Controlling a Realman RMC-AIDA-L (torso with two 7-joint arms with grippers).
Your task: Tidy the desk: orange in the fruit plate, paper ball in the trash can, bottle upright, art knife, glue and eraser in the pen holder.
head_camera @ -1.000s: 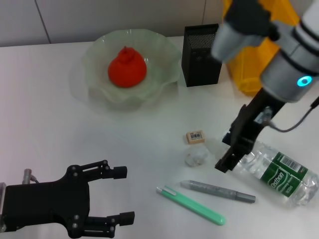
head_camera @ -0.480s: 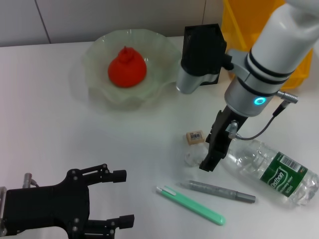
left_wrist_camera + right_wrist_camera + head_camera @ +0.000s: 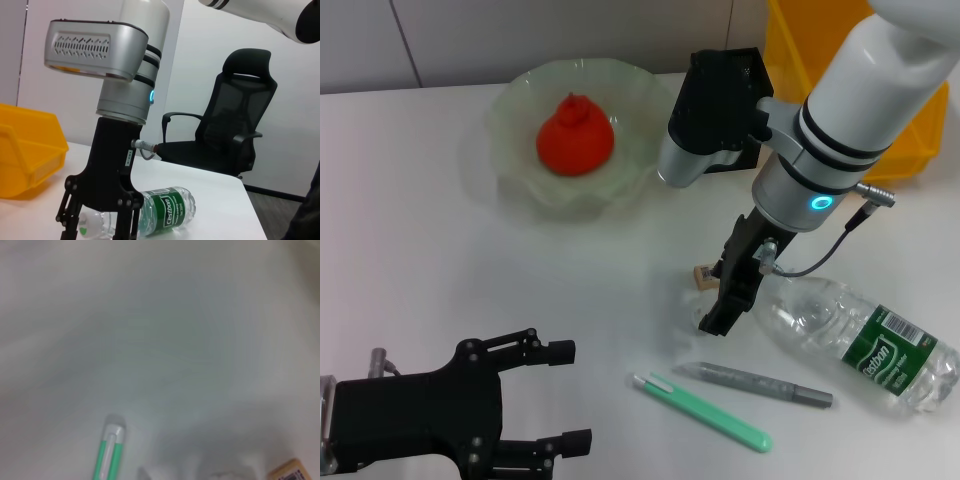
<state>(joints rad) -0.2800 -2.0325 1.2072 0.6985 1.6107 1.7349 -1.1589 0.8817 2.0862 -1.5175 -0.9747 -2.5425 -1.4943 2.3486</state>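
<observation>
The right gripper [image 3: 720, 318], fingers spread and empty, has been lowered over the hidden crumpled paper ball; light, crushable, not yet pinched.

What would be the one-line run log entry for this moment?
right gripper: over white crumpled paper ball | left gripper: open, parked | red orange: in green glass plate | clear plastic bottle: lying

office or lab | black swivel chair [image 3: 235, 120] | plain white walls | white desk [image 3: 410, 220] | yellow bin [image 3: 25, 145]
</observation>
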